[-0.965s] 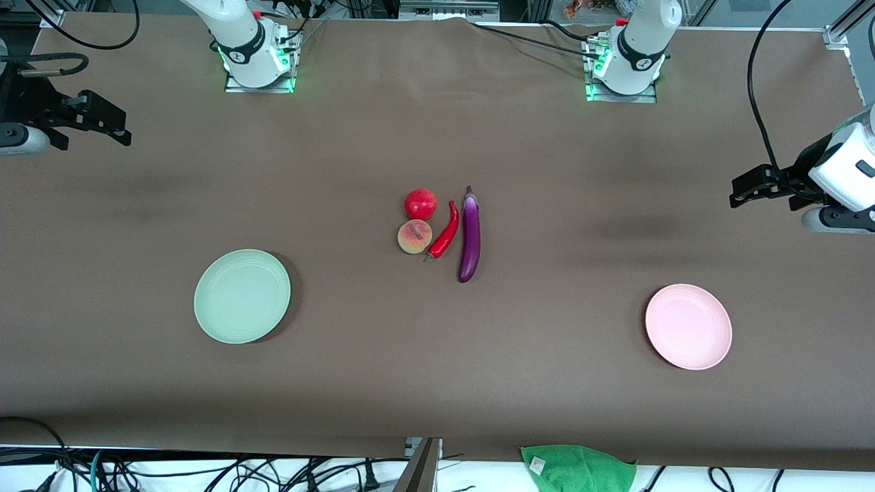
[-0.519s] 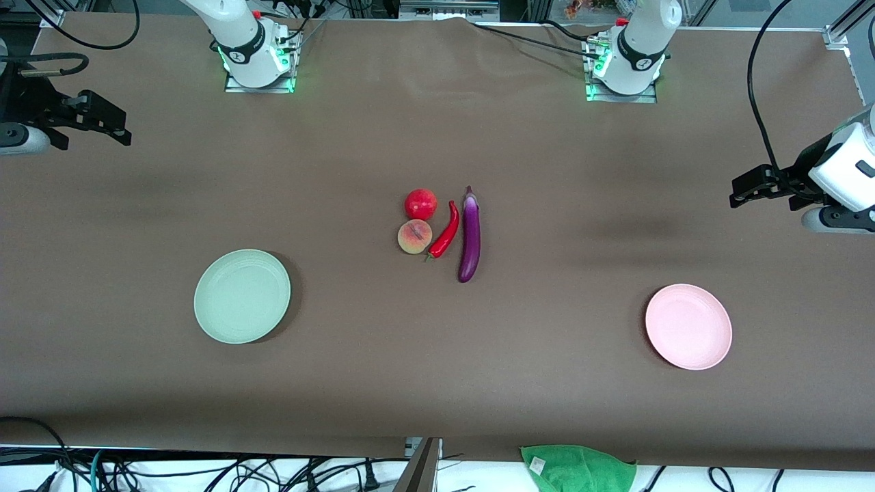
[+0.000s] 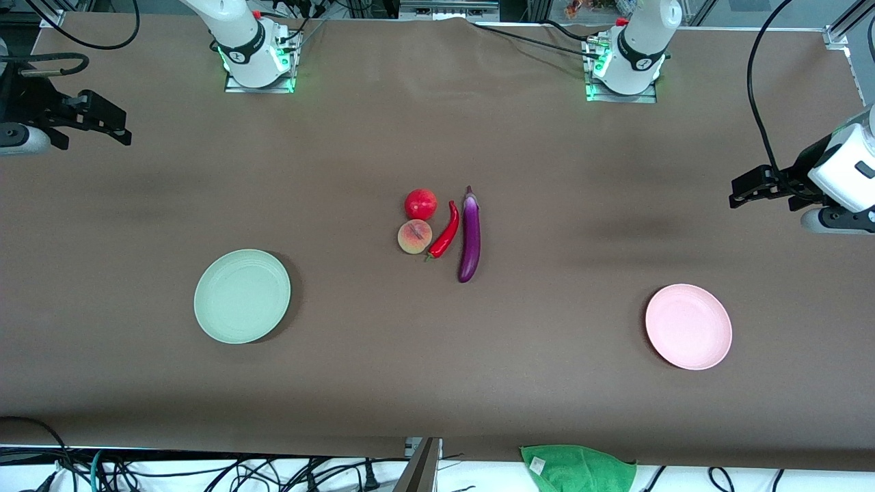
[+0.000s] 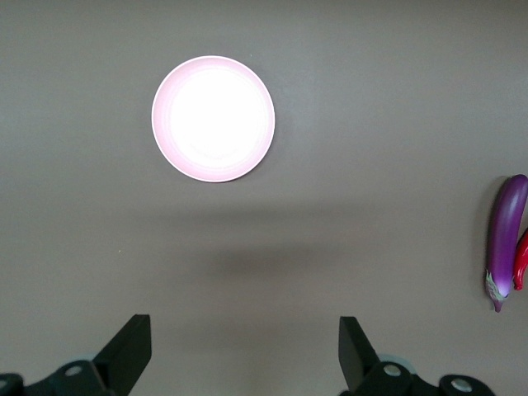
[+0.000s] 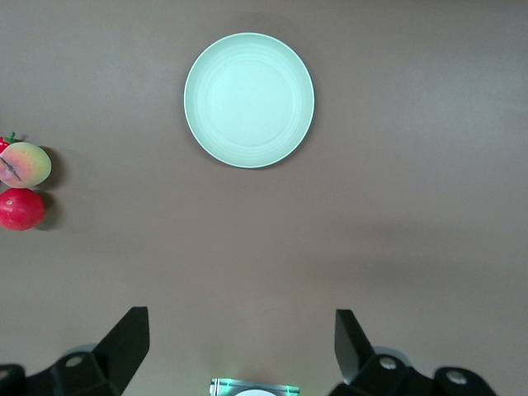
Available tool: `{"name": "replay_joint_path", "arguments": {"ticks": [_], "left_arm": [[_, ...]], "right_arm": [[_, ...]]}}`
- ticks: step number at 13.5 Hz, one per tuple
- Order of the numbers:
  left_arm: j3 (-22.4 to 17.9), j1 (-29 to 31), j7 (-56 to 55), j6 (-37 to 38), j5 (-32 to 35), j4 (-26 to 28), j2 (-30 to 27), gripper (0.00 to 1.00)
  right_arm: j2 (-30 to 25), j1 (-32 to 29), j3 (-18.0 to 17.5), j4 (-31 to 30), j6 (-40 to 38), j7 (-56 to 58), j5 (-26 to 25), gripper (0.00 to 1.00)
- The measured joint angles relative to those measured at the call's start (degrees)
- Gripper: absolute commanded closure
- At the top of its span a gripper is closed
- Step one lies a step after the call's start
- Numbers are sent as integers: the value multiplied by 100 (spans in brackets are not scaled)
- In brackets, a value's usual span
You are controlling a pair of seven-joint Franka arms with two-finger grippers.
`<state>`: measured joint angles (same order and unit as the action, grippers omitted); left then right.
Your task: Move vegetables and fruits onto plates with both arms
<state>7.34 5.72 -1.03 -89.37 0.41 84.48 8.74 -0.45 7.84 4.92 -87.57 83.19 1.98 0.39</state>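
Note:
A round red fruit [image 3: 420, 203], a yellow-pink peach [image 3: 414, 237], a red chili [image 3: 446, 231] and a long purple eggplant [image 3: 469, 236] lie close together mid-table. The mint green plate [image 3: 242, 296] lies toward the right arm's end, the pink plate [image 3: 688, 326] toward the left arm's end; both are bare. My left gripper [image 3: 738, 191] hangs open and holds nothing, high over the left arm's end. Its wrist view shows its open gripper [image 4: 245, 330], the pink plate [image 4: 213, 118] and the eggplant [image 4: 505, 239]. My right gripper [image 3: 117, 130] [image 5: 241, 326] hangs open over the right arm's end, looking at the green plate [image 5: 249, 99], peach [image 5: 26, 163] and red fruit [image 5: 21, 208].
A green cloth [image 3: 577, 468] lies at the table edge nearest the front camera. The two arm bases [image 3: 258, 58] [image 3: 625, 65] stand at the edge farthest from it. Cables run along both edges.

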Motion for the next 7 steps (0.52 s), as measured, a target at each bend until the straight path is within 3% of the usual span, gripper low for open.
{"name": "replay_joint_path", "arguments": {"ticks": [7], "left_arm": [[0,0,0,0,0,0,2,0]], "right_arm": [[4,0,0,-5,-57,-5,0,1]]}}
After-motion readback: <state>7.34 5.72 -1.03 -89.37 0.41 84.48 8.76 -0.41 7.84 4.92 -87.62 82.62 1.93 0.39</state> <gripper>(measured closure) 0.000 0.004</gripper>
